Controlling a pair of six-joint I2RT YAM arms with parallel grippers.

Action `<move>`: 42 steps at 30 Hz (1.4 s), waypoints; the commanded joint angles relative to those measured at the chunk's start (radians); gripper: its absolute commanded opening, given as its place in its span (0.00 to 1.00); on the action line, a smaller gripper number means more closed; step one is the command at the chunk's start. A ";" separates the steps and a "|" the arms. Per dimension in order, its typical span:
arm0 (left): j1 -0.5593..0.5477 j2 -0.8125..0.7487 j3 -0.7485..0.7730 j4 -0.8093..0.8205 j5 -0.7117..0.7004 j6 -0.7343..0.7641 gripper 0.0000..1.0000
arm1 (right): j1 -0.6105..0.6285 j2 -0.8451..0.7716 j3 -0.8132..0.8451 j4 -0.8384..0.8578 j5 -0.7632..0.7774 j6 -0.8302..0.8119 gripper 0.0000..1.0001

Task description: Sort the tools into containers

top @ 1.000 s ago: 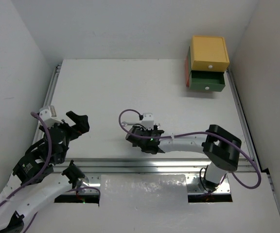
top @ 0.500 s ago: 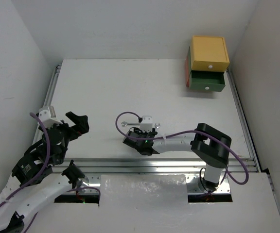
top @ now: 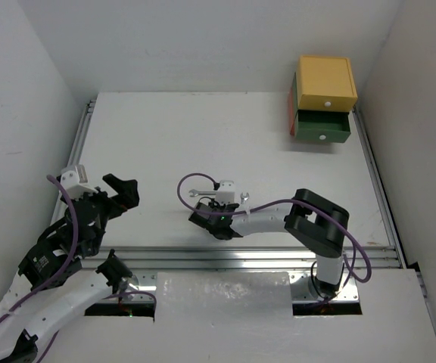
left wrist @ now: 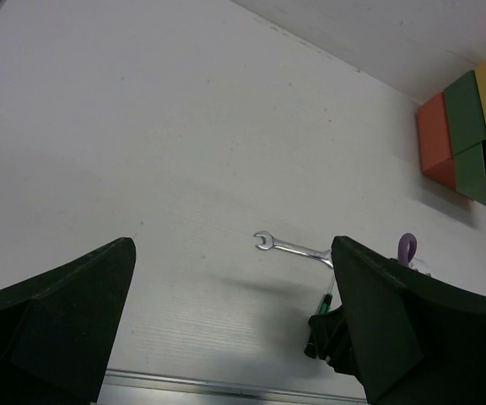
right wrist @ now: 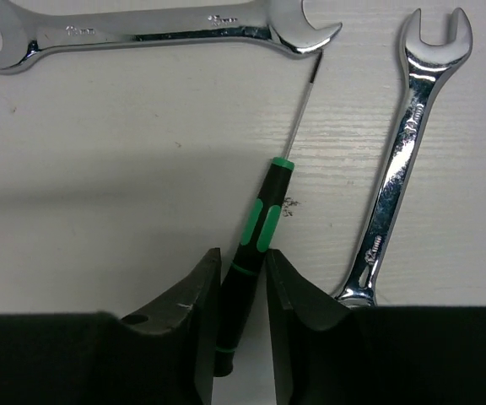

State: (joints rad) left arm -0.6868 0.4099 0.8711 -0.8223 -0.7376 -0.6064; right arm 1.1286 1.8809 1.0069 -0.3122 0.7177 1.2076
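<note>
White table (top: 203,136), seen from above, with both arms based at its near edge. The left arm (top: 59,257) was folded over the near left corner. The right arm (top: 309,223) reached leftward, low across the near middle of the table.

Three box drawers stood stacked at the far right corner. The yellow drawer (top: 325,82) was on top and the green drawer (top: 322,127) below it, jutting nearer, each with a white knob. Only a sliver of the orange-red drawer (top: 292,110) showed, along their left side.

The left gripper (top: 129,192) stood at its widest above the table, with nothing between its fingers.

The right gripper (right wrist: 243,268) was down at the table surface with its jaws narrow, one finger on either side of the handle of a thin black-green screwdriver (right wrist: 256,228). The fingers lay against or just off the handle; whether they gripped it could not be told. The screwdriver lay flat on the table near its middle, its tip pointing away from the gripper.

A silver wrench (right wrist: 154,32) lay crosswise just beyond the screwdriver's tip, which touched or nearly touched one of its open ends. A second silver wrench (right wrist: 403,160) lay just beside the screwdriver, roughly parallel to it and apart from it, its open end pointing away from the gripper.
</note>
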 commanded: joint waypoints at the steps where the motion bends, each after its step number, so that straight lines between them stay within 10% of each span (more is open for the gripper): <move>1: 0.009 -0.008 0.014 0.048 0.010 0.017 1.00 | -0.006 0.040 0.032 0.012 -0.026 0.007 0.27; 19: 0.007 -0.022 0.012 0.051 0.007 0.019 1.00 | -0.030 -0.416 -0.228 0.300 -0.072 -0.031 0.00; 28: 0.006 -0.025 0.012 0.048 0.006 0.016 1.00 | -0.589 -0.580 -0.202 0.374 0.010 0.130 0.00; 42: 0.006 -0.017 0.008 0.055 0.014 0.022 1.00 | -1.093 -0.255 0.263 0.192 -0.176 0.382 0.00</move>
State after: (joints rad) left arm -0.6868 0.3904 0.8711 -0.8104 -0.7311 -0.6044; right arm 0.0814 1.5715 1.2377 -0.1108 0.6346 1.5257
